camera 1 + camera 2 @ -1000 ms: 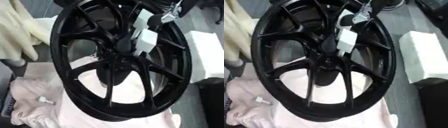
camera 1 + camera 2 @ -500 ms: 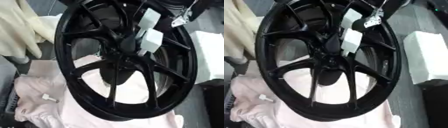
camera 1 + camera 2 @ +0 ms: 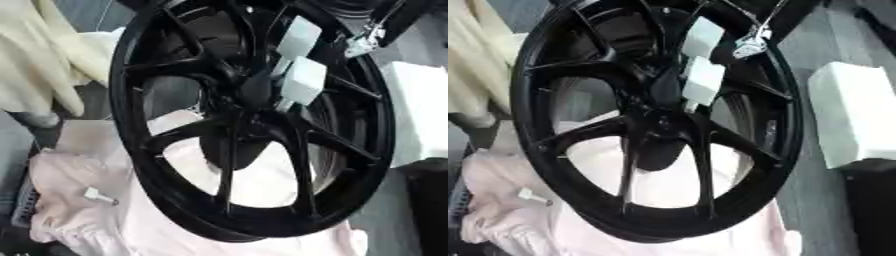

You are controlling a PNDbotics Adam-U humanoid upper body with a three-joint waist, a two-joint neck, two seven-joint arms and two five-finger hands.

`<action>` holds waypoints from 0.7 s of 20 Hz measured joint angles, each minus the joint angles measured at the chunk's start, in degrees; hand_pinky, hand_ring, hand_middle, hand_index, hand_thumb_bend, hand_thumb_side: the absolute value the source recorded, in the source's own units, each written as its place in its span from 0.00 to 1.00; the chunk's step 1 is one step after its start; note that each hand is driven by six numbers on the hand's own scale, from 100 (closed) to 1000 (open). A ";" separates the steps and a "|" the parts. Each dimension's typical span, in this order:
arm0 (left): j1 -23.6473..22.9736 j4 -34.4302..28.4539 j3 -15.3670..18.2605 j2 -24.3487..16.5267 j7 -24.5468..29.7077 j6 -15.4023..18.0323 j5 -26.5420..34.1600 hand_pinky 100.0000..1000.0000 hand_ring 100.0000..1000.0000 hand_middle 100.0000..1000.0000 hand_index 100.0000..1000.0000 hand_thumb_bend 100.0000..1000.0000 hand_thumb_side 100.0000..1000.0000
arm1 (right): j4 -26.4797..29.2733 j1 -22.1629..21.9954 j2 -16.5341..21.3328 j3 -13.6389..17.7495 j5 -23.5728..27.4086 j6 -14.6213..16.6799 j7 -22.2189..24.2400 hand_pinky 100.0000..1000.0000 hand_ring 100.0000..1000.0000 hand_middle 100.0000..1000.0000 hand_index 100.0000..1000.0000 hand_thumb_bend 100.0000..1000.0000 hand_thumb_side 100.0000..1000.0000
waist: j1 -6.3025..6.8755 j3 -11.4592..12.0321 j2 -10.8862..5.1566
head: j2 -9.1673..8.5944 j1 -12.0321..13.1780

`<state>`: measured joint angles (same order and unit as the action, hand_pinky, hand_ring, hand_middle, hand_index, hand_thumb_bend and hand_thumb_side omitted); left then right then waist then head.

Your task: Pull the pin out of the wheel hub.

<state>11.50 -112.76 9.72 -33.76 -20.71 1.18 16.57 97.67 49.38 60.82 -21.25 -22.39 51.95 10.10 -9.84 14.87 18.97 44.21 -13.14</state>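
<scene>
we've got our right hand (image 3: 302,67) at the wheel hub (image 3: 254,90)
fingers' grip: can't tell. small white pin (image 3: 98,195) lies on pink cloth (image 3: 79,220), lower left of the wheel.

The wheel (image 3: 254,125) is black metal with a smooth, semi-gloss finish (faint sheen along the rim and spokes). The cloth (image 3: 96,220) beneath it is pale pink, soft and wrinkled. A small white pin (image 3: 98,195) lying on the cloth looks like matt plastic. The white block (image 3: 852,117) appears matt.
</scene>
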 measured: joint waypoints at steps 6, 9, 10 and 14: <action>0.00 0.00 0.01 0.00 0.00 0.00 0.00 0.51 0.55 0.50 0.62 0.00 0.80 | -1.87 -0.05 0.01 -0.34 -3.83 0.06 -3.85 0.84 0.79 0.72 0.81 0.38 0.44 | 0.25 -0.02 -0.01 | 0.00 -0.22; 0.00 0.00 0.01 0.00 0.00 0.01 0.01 0.51 0.55 0.50 0.62 0.00 0.80 | -3.56 -0.04 0.01 -0.46 -4.90 0.06 -4.42 0.83 0.78 0.71 0.80 0.38 0.40 | 0.37 -0.03 -0.01 | 0.00 -0.37; 0.00 0.00 0.01 0.00 -0.01 0.01 0.02 0.51 0.55 0.50 0.62 0.00 0.80 | -4.21 -0.04 0.00 -0.62 -5.00 0.05 -4.36 0.83 0.77 0.70 0.80 0.39 0.39 | 0.39 -0.03 -0.01 | 0.00 -0.39; -0.02 0.00 0.01 0.00 -0.04 0.05 0.02 0.51 0.55 0.50 0.62 0.00 0.80 | -7.21 -0.84 -0.01 -0.97 -4.40 0.02 -2.48 0.77 0.71 0.65 0.76 0.37 0.28 | 0.55 -0.06 -0.01 | 0.01 -0.37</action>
<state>11.48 -112.75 9.74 -33.76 -20.74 1.22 16.59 90.46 48.54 60.81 -22.22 -26.78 51.97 7.62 -9.29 14.81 18.95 44.22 -13.50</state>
